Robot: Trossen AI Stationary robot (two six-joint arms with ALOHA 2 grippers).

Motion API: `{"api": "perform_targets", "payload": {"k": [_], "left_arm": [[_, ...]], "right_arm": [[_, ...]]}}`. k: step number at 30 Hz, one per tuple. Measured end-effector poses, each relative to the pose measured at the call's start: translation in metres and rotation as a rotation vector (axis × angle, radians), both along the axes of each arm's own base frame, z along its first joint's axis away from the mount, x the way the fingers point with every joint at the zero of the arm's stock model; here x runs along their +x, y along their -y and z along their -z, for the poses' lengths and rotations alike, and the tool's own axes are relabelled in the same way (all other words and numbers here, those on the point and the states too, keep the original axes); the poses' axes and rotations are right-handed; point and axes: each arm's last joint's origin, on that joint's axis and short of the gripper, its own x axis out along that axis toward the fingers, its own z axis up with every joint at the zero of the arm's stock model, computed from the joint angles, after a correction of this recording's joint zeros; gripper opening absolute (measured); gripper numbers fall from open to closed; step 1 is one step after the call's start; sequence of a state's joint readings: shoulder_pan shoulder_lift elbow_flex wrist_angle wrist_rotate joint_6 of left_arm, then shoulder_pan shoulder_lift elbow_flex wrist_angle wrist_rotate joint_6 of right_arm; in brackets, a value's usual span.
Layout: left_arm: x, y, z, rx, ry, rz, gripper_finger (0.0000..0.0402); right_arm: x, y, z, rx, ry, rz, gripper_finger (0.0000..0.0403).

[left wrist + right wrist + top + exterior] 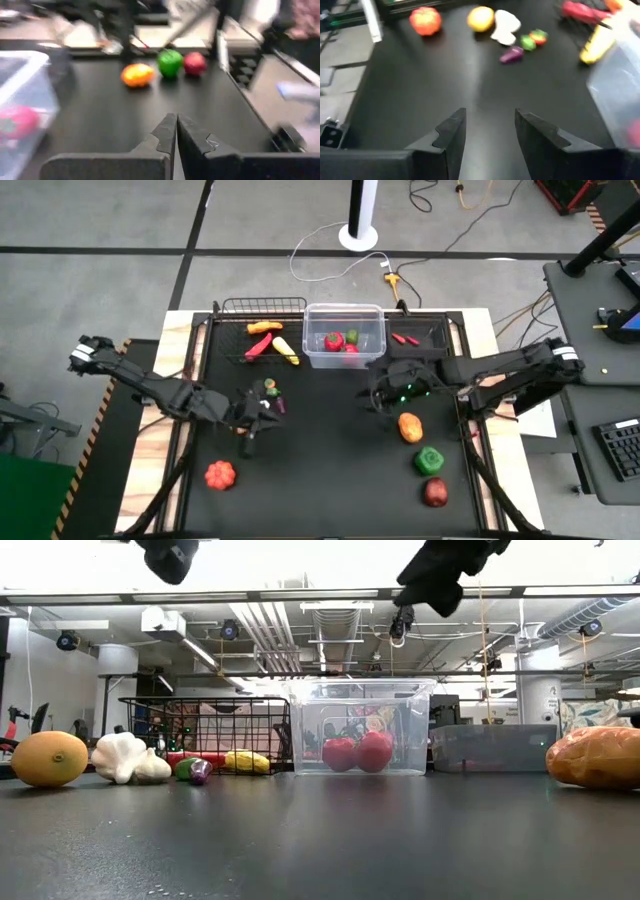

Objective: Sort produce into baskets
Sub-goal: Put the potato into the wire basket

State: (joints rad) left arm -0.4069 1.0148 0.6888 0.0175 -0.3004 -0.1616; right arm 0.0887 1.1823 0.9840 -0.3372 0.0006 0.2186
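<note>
Orange fruit (410, 426) lies just beside our right gripper (384, 396), nearer than the left. Its jaws stand apart, empty; left gripper (252, 420) is clenched on nothing

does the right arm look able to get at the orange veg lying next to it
Probably yes. The right pincer hangs open and empty above the mat, and the orange vegetable lies just beside it on bare mat, apart from the green pepper. Nothing stands between them.

Left pincer (176, 131) closed; right pincer (490, 131) apparently open, empty.
</note>
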Motion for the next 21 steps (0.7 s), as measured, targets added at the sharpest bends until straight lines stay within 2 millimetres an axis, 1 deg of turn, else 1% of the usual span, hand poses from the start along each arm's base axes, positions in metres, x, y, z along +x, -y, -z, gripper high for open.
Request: {"api": "perform_targets", "payload": {"k": [3, 5, 8, 11, 13, 17, 21], "left_arm": [[-0.008, -0.001, -0.010, -0.019, 0.049, -0.009, 0.0000], [-0.013, -0.002, -0.011, -0.018, 0.065, -0.008, 0.0000], [-0.020, -0.006, -0.004, -0.009, 0.072, -0.058, 0.0000], [-0.025, -0.009, 0.014, -0.043, 0.032, -0.123, 0.0000], [-0.029, -0.011, 0.024, -0.080, 0.014, -0.157, 0.0000], [-0.031, -0.012, 0.040, -0.140, -0.042, -0.169, 0.0000], [-0.032, -0.012, 0.044, -0.155, -0.064, -0.160, 0.0000]], "right_arm": [[0.011, -0.016, 0.008, -0.035, 0.046, -0.083, 0.0160], [0.017, -0.027, 0.014, -0.066, 0.075, -0.137, 0.0157], [0.027, -0.039, 0.027, -0.100, 0.128, -0.196, 0.0153], [0.038, -0.048, 0.040, -0.128, 0.159, -0.234, 0.0151], [0.045, -0.050, 0.048, -0.133, 0.173, -0.238, 0.0151], [0.058, -0.051, 0.063, -0.106, 0.176, -0.215, 0.0156], [0.065, -0.047, 0.075, -0.040, 0.134, -0.158, 0.0160]]}}
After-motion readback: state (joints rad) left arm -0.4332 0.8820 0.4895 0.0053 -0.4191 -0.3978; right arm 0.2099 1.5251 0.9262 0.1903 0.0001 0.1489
